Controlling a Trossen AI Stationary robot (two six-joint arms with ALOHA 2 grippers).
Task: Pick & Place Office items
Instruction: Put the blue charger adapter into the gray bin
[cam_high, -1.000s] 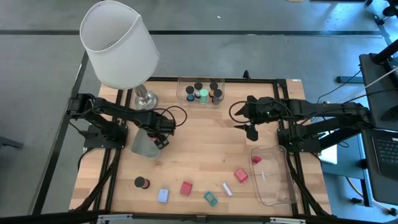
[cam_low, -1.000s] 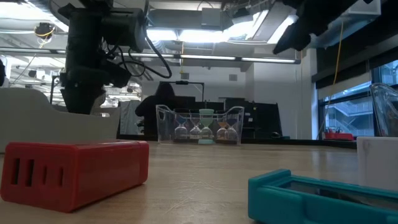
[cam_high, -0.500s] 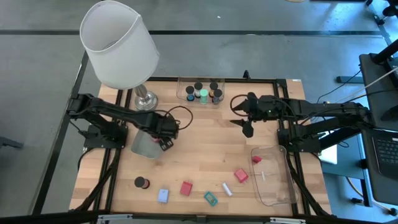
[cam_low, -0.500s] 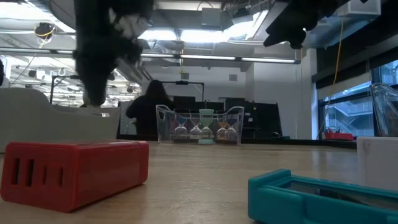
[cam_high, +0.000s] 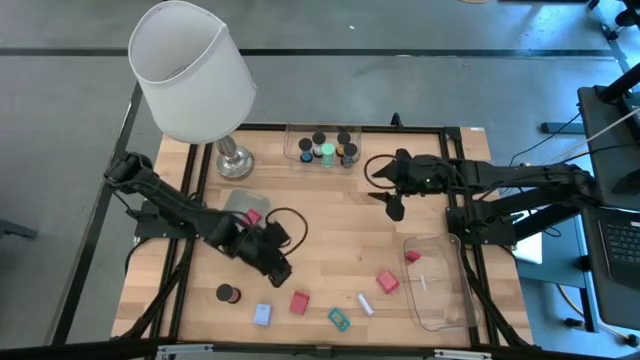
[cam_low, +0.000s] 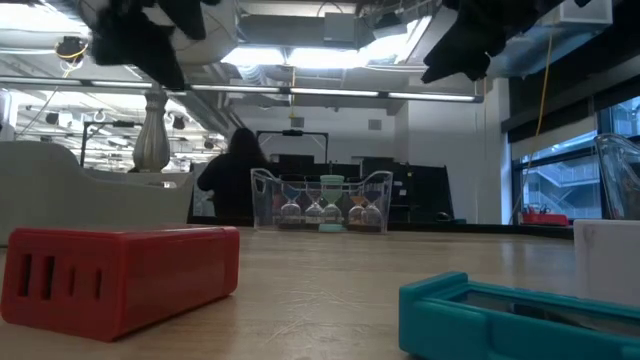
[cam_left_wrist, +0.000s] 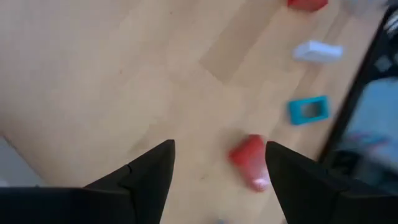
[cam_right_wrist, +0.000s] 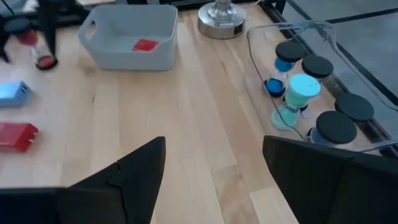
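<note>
The left gripper (cam_high: 277, 268) is hung part-open and empty above the table's front half, evidently lined up for the loose office items (cam_high: 299, 301) strung along the front edge. The right gripper (cam_high: 394, 208), open and empty, is parked beside the rear tray (cam_high: 292, 152).

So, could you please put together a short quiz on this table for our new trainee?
1. True or false: the grey bin has a red piece lying in it.
2. Which lies nearest the teal clip? A: the white stick. B: the dark cylinder. C: the lamp.
3. Which gripper hangs nearer the red block?
Key: 1 true; 2 A; 3 the left gripper, jaws open and empty.
</note>
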